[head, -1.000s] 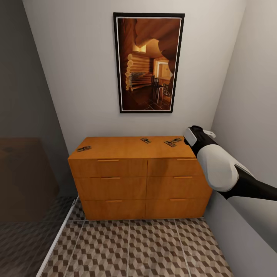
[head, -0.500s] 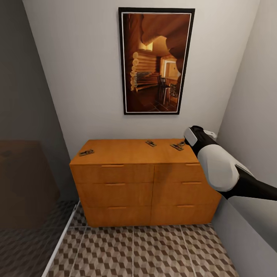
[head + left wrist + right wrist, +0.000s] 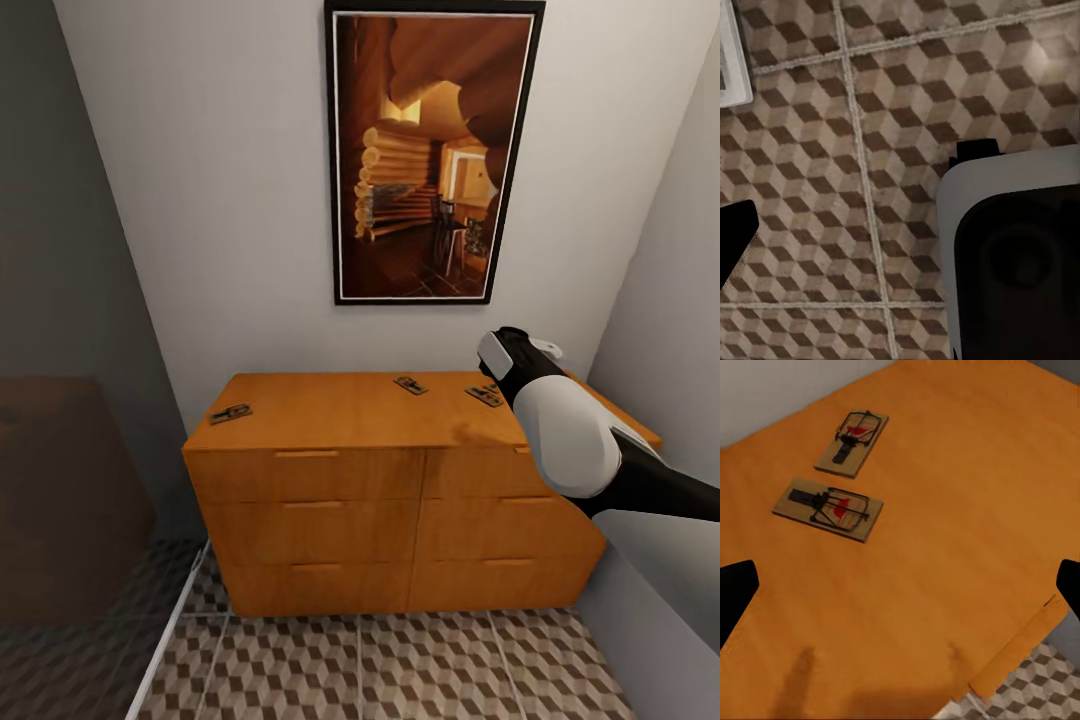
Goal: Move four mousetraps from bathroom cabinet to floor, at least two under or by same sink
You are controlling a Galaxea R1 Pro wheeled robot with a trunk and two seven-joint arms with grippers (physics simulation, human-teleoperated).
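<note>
The orange-brown cabinet (image 3: pixel 330 470) stands against the far wall. Three mousetraps lie on its top in the head view: one at the left end (image 3: pixel 229 413), one near the middle back (image 3: pixel 410 385), one at the right (image 3: pixel 484 396) beside my right arm (image 3: pixel 560 430). In the right wrist view two mousetraps (image 3: pixel 852 444) (image 3: pixel 829 508) lie on the cabinet top (image 3: pixel 945 555), ahead of my right gripper (image 3: pixel 900 592), which hangs open above the wood with nothing held. My left gripper (image 3: pixel 900 240) is open over the cube-patterned bathroom floor (image 3: pixel 892 112). The sink is out of view.
A framed picture (image 3: pixel 430 150) hangs above the cabinet. Grey walls close in on both sides, the right one near my right arm. A dark glass panel (image 3: pixel 60 480) stands at the left. The robot's white and dark body (image 3: pixel 1016 255) shows below my left wrist.
The camera has moved closer and the whole picture has shifted; the cabinet now looks larger and further right. The mousetraps lie where they were. My right arm holds its pose.
</note>
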